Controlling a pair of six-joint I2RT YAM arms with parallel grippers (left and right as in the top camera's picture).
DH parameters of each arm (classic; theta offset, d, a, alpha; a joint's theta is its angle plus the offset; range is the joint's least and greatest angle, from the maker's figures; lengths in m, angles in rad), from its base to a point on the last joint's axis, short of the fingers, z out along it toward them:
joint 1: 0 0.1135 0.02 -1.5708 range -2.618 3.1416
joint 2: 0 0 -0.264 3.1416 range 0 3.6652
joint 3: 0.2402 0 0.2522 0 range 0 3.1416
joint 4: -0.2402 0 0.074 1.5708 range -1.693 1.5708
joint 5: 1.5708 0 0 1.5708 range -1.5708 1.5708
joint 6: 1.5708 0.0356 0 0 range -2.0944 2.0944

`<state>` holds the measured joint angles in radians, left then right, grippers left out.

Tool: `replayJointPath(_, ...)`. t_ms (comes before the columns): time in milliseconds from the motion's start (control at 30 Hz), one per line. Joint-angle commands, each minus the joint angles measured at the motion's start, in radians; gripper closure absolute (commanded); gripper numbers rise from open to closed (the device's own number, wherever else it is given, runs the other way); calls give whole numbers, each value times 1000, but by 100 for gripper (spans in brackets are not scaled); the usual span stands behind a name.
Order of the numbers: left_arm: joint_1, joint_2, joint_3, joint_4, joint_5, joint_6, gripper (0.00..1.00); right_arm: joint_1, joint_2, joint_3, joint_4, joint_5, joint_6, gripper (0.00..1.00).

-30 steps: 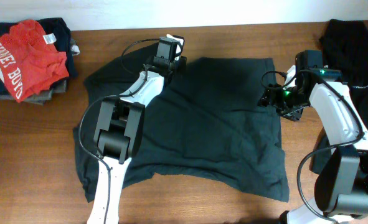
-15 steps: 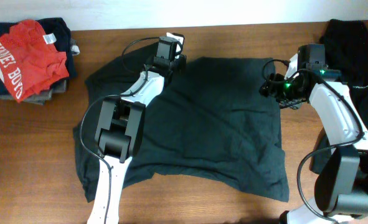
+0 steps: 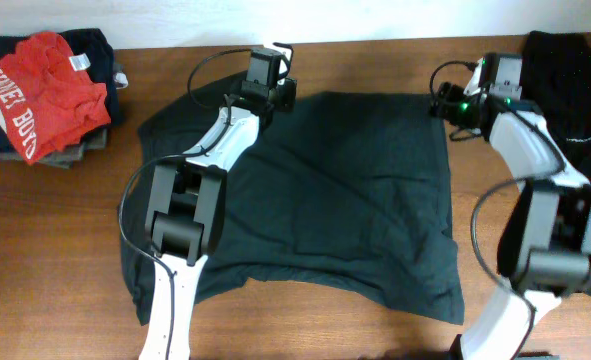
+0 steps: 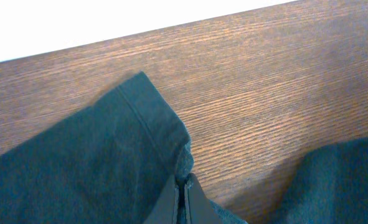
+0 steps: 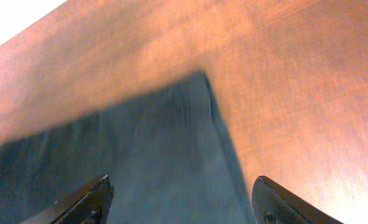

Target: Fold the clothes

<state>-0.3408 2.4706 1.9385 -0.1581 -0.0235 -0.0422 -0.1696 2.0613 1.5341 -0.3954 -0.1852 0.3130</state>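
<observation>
The left gripper (image 4: 182, 200) has shut, its jaws now pinched on the hem of the dark shirt (image 3: 355, 190); it has also edged toward the far side of the table (image 3: 55, 230); the right gripper (image 3: 453, 103) has swung from the shirt's right edge to its far right corner, now hovering over it.

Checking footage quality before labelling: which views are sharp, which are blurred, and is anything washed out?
Overhead: sharp and evenly lit, though the dark shirt hides detail. Left wrist: crisp wood grain on the table and shirt hem, background blown white. Right wrist: blurred throughout, white glare in the top-left corner.
</observation>
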Motion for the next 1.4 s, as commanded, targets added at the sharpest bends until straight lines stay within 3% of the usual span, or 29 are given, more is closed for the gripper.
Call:
replayJointPath(0,5,-40,21,-29,0,6,100,-8,153,166,8,-63,-46,24)
replayJointPath(167,5,-40,21,-61,0,6,100,-8,304,324,-14,-73,-47,27)
replayJointPath(767,5,-40,21,-61,1,6,100,8,391,324,-18,10,-123,31)
replayJointPath(900,5,-40,21,-60,0,6,100,39,399,324,-24,47,-126,46)
replayJointPath(1033,5,-40,20,-60,0,6,100,80,400,324,-59,143,-161,48)
replayJointPath(1367,8,-40,20,-61,0,6,99,93,400,323,-114,236,-197,67)
